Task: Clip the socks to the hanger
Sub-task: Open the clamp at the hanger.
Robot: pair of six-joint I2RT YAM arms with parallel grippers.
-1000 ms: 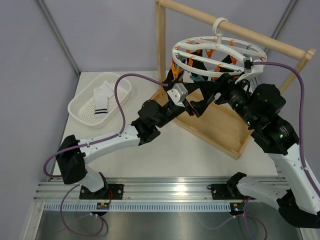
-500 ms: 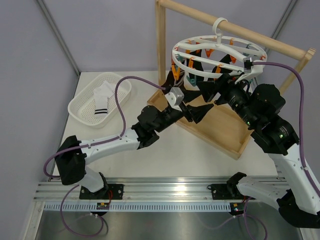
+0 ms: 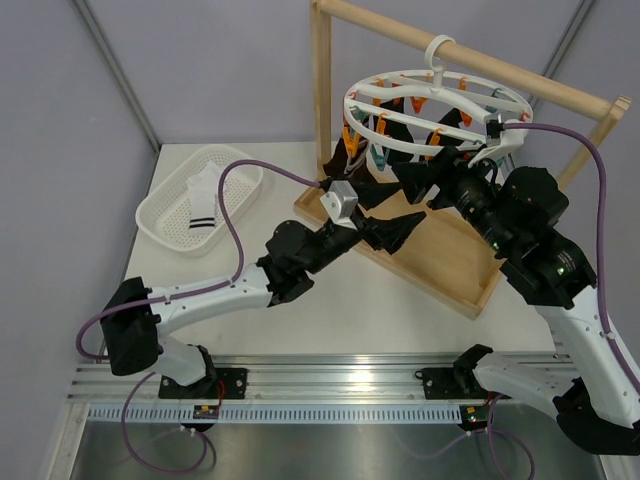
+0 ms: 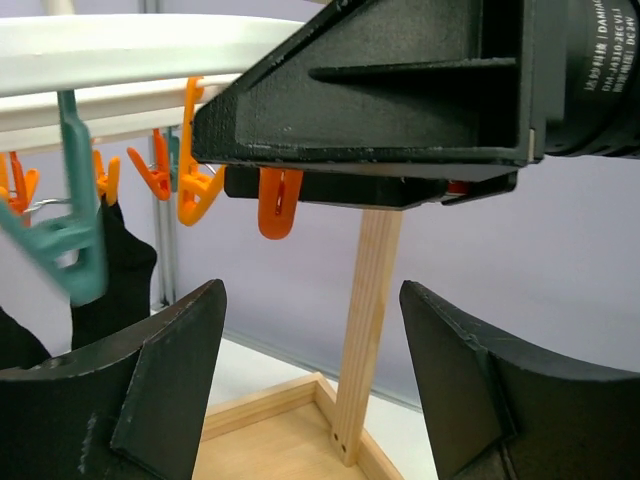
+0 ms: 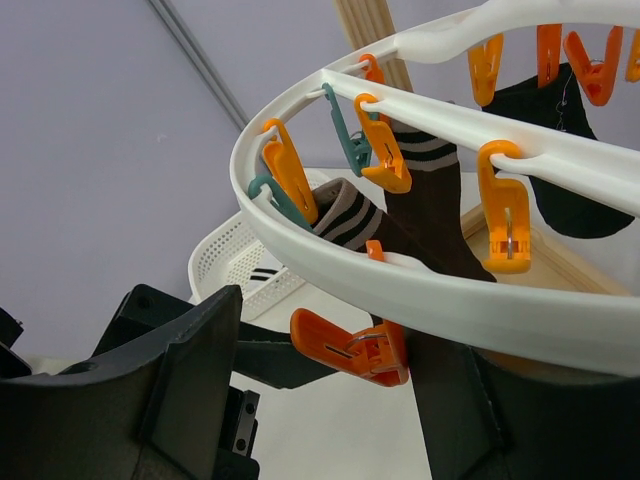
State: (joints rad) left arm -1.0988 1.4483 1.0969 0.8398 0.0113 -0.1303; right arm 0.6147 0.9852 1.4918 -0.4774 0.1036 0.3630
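Socks (image 5: 440, 215) clipped on hanger (image 5: 420, 290); withdraws left end effector (image 4: 305, 335), released and empty; right end effector (image 5: 330, 400) also released.

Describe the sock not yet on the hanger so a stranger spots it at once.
On the white table, find the white mesh basket at the far left. The sock lying in it is white with black stripes, the only one not hanging from the round hanger.

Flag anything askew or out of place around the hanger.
One orange clip sticks out sideways under the hanger rim, between the right fingers, while the other clips hang down. Nothing else looks odd.
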